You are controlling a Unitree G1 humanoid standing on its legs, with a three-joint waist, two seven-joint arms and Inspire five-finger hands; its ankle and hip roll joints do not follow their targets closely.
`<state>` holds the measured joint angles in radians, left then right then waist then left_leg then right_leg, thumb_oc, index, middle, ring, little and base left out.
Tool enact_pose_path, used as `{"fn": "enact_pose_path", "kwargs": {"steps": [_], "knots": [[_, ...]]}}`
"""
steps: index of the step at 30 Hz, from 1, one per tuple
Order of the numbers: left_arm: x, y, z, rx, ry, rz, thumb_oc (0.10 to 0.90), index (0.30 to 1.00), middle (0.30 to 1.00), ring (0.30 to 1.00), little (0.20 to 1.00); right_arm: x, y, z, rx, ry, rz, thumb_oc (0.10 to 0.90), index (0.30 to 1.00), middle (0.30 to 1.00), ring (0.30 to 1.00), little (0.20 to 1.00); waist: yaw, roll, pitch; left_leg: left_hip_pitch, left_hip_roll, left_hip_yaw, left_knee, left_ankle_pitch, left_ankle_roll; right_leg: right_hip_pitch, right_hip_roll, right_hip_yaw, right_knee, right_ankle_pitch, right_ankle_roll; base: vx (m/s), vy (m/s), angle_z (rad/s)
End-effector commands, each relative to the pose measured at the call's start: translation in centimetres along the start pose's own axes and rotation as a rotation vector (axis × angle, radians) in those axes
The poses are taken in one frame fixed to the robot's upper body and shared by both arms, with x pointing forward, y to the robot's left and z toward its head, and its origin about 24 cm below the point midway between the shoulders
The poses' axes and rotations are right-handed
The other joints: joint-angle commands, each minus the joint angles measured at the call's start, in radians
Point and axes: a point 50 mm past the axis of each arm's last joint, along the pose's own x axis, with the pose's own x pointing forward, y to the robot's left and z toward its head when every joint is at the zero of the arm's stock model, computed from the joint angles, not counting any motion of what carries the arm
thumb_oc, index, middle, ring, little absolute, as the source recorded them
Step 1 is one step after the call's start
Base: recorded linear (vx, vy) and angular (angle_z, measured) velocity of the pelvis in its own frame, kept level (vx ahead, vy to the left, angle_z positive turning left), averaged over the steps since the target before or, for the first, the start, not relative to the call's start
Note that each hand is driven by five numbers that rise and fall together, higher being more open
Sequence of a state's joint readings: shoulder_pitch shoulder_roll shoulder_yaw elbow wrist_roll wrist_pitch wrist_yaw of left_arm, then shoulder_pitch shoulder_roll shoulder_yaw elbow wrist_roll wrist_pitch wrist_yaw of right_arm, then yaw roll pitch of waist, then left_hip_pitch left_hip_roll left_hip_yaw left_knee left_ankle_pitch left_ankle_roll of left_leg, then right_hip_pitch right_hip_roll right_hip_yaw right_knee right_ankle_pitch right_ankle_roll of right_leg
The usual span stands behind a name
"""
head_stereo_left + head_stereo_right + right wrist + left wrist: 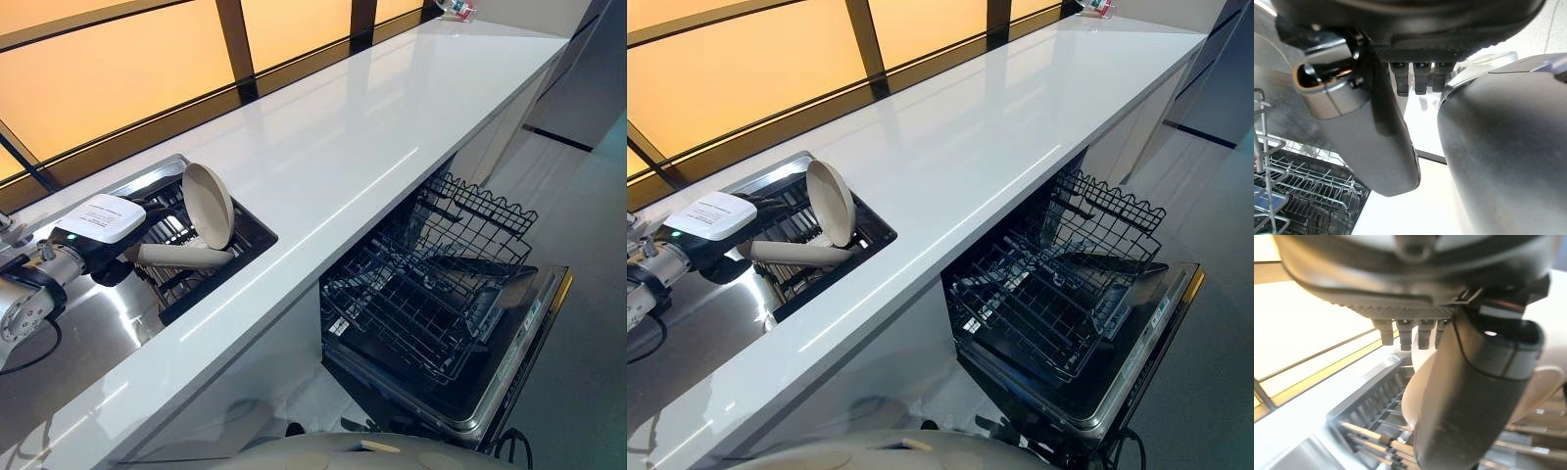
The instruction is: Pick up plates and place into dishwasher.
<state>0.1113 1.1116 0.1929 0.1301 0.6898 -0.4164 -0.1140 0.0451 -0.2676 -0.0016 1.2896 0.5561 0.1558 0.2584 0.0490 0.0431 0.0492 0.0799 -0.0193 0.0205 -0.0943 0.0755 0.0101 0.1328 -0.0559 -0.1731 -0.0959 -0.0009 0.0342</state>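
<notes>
Worktop (372,127) first: a long white slab that carries a sunken drying rack (211,259) at its left end, hard against the window edge. Below its front edge, toward the right, the dishwasher (509,352) stands with its door dropped and its lower basket (431,284) pulled out. I see no plate in that basket, so as I judge it nothing of the job is finished yet.

In the drying rack one cream plate (208,204) stands on edge, and a second pale dish (186,257) lies tilted just beside it, touching its lower rim.

My left robot hand (122,230) reaches into the rack beside the upright plate. From my left wrist view the thumb (1469,396) lies across the plate's pale face and the fingers (1405,335) point out fairly straight behind it, so I read it as not yet clamped, though I cannot tell if it touches.

My right robot hand (1381,132) hangs near the basket, relaxed and carrying nothing.

Left to do: grasp, lift, carry across, slot in, then the second dish.
</notes>
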Motion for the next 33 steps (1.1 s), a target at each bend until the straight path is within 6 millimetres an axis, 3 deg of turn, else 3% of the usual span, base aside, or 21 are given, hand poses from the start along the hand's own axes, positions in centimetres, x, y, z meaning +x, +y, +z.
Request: {"fn": "enact_pose_path", "kwargs": {"steps": [1, 2, 3, 6, 8, 11, 23, 26, 27, 29, 30, 33], "knots": [[-0.3, 6.3, -1.8, -0.168, 0.067, 0.306, 0.602, 0.731, 0.731, 0.731, 0.702, 0.0, 0.3, 1.2, -0.035, 0.004, 0.009, 0.8, 0.9, 0.9, 0.9, 0.9, -0.012, 0.057, 0.011, 0.044, -0.056, 0.013, 0.007, -0.148, 0.024, -0.016, 0.064, 0.012, 0.044, -0.06, 0.035, 0.0, 0.0, 0.0], [-0.3, 6.3, -1.8, -0.212, 0.061, 0.315, 0.438, 0.589, 0.589, 0.589, 0.538, 0.0, 0.3, 1.2, -0.036, 0.004, 0.009, 0.8, 0.9, 0.9, 0.9, 0.9, -0.012, 0.057, 0.012, 0.044, -0.056, 0.013, 0.007, -0.148, 0.024, -0.016, 0.064, 0.011, 0.045, -0.061, 0.034, 0.0, 0.0, 0.0], [-0.3, 6.3, -1.7, -0.249, 0.052, 0.323, 0.353, 0.516, 0.516, 0.516, 0.453, 0.0, 0.3, 1.2, -0.035, 0.004, 0.01, 0.8, 0.9, 0.9, 0.9, 0.9, -0.012, 0.056, 0.013, 0.045, -0.055, 0.013, 0.007, -0.148, 0.025, -0.015, 0.064, 0.011, 0.046, -0.062, 0.034, 0.0, 0.0, 0.0], [-0.1, 6.0, -1.2, -0.289, 0.032, 0.328, 0.256, 0.434, 0.434, 0.434, 0.356, 0.0, 0.3, 1.1, -0.04, 0.005, 0.008, 0.8, 0.9, 0.9, 0.9, 0.9, -0.012, 0.056, 0.014, 0.046, -0.055, 0.014, 0.007, -0.147, 0.025, -0.016, 0.064, 0.009, 0.05, -0.064, 0.033, 0.0, 0.0, 0.0], [0.0, 6.1, -1.0, -0.309, 0.017, 0.322, 0.245, 0.425, 0.425, 0.425, 0.345, 0.0, 0.3, 1.1, -0.04, 0.005, 0.01, 0.8, 0.9, 0.9, 0.9, 0.9, -0.012, 0.056, 0.014, 0.047, -0.055, 0.014, 0.007, -0.148, 0.026, -0.016, 0.063, 0.007, 0.051, -0.065, 0.032, 0.0, 0.0, 0.0], [0.3, 6.4, -0.5, -0.286, 0.003, 0.305, 0.322, 0.491, 0.491, 0.491, 0.422, 0.0, 0.4, 1.1, -0.042, 0.003, 0.013, 0.8, 0.9, 0.9, 0.9, 0.9, -0.013, 0.055, 0.013, 0.047, -0.057, 0.013, 0.007, -0.149, 0.027, -0.017, 0.063, 0.006, 0.054, -0.066, 0.033, 0.0, 0.0, 0.0], [0.5, 9.2, 0.4, -0.159, -0.01, 0.317, 0.333, 0.5, 0.5, 0.5, 0.433, 0.1, 0.4, 0.6, -0.054, 0.012, 0.019, 0.8, 0.9, 0.9, 0.9, 0.9, -0.018, 0.052, 0.006, 0.053, -0.067, -0.01, 0.007, -0.155, 0.035, -0.018, 0.07, 0.033, 0.054, -0.067, 0.033, 0.0, -0.003, 0.0], [0.3, 10.0, 0.4, -0.187, -0.015, 0.359, 0.276, 0.451, 0.451, 0.451, 0.376, 0.1, 0.4, 0.6, -0.048, 0.011, 0.02, 0.8, 0.9, 0.9, 0.9, 0.9, -0.017, 0.052, 0.005, 0.054, -0.067, -0.011, 0.007, -0.155, 0.035, -0.017, 0.071, 0.035, 0.051, -0.065, 0.033, 0.0, 0.0, 0.0], [0.2, 10.2, 0.3, -0.227, -0.02, 0.387, 0.204, 0.389, 0.389, 0.389, 0.304, 0.1, 0.5, 0.5, -0.043, 0.009, 0.019, 0.8, 0.9, 0.9, 0.9, 0.9, -0.017, 0.051, 0.005, 0.054, -0.068, -0.011, 0.007, -0.155, 0.035, -0.016, 0.072, 0.035, 0.05, -0.065, 0.033, -0.01, -0.002, -0.03], [0.0, 10.6, 0.2, -0.269, -0.026, 0.437, 0.163, 0.354, 0.354, 0.354, 0.263, 0.1, 0.5, 0.5, -0.025, 0.004, 0.024, 0.8, 0.9, 0.9, 0.9, 0.9, -0.017, 0.049, 0.003, 0.053, -0.067, -0.01, 0.007, -0.155, 0.033, -0.014, 0.073, 0.033, 0.045, -0.064, 0.033, 0.0, 0.0, 0.0], [-0.2, 10.8, 0.0, -0.295, -0.027, 0.483, 0.1, 0.3, 0.3, 0.3, 0.2, 0.1, 0.5, 0.5, -0.011, -0.001, 0.025, 0.8, 0.9, 0.9, 0.9, 0.9, -0.017, 0.048, 0.002, 0.053, -0.068, -0.009, 0.007, -0.155, 0.033, -0.014, 0.073, 0.033, 0.044, -0.063, 0.033, 0.0, 0.0, 0.0], [-0.7, 11.2, -0.2, -0.323, -0.02, 0.609, 0.1, 0.3, 0.3, 0.3, 0.2, 0.1, 0.5, 0.4, 0.012, -0.009, 0.021, 0.8, 0.9, 0.9, 0.9, 0.9, -0.018, 0.043, 0.002, 0.053, -0.068, -0.005, 0.007, -0.157, 0.033, -0.015, 0.073, 0.033, 0.043, -0.063, 0.033, 0.0, 0.0, 0.0]]}}
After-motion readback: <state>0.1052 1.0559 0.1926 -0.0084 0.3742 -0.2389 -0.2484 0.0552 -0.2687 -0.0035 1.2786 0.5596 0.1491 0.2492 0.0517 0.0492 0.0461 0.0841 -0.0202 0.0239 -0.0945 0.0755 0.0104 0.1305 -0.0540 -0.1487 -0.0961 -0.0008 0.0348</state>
